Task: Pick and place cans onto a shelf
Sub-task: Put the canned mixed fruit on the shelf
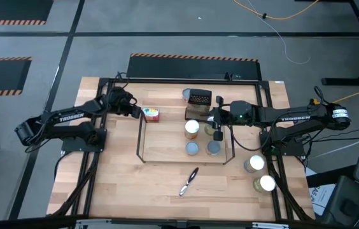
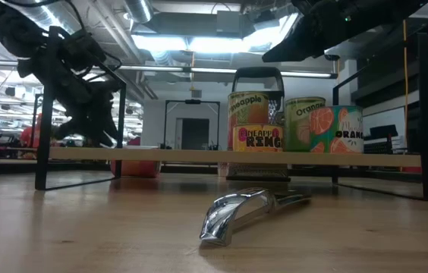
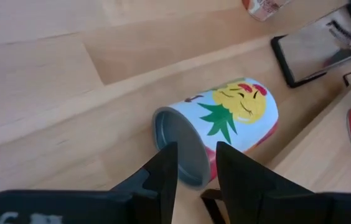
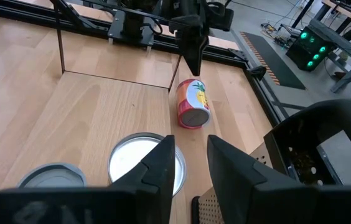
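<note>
The pineapple can (image 1: 151,114) lies on its side just outside the shelf's (image 1: 142,137) back edge, and the left gripper (image 1: 133,108) hangs over it with fingers parted and empty, likely lining up a grasp. Four cans (image 1: 192,129) already stand on the shelf board, and above them the right gripper (image 1: 218,129) hovers, jaws apart, holding nothing. Two more cans (image 1: 254,163) wait right of the shelf.

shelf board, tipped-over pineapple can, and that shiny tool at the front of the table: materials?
Shelf board: pale wood with visible grain, matte, on thin black wire legs, probably metal. Pineapple can: likely metal, dull grey end with rolled rim; glossy printed label, paper or film unclear. Tool: polished metal, mirror-bright with reflections, perhaps chromed.
</note>
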Available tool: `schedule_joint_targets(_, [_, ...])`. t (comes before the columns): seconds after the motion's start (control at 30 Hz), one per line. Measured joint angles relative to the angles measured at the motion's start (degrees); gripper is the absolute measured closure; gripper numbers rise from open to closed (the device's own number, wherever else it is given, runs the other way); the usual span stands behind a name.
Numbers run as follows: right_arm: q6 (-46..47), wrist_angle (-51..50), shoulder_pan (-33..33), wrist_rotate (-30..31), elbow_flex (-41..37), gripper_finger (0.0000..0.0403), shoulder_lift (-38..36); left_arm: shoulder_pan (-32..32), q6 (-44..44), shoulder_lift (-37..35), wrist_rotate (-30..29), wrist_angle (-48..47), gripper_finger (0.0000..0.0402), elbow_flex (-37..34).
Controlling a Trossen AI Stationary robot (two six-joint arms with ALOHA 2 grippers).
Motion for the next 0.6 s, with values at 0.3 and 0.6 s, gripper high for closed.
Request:
schedule_joint_targets(0.3, [-0.01,-0.02,0.0,0.0,0.0,0.0304,0.0,-0.07,-1.92,0.0,1.68,3.93,0.0299,-2.2])
schedule_joint_targets(0.6, [-0.01,-0.02,0.0,0.0,-0.01,0.0304,0.0,-0.07,-3.18,1.02,1.81,4.16,0.03,-2.22])
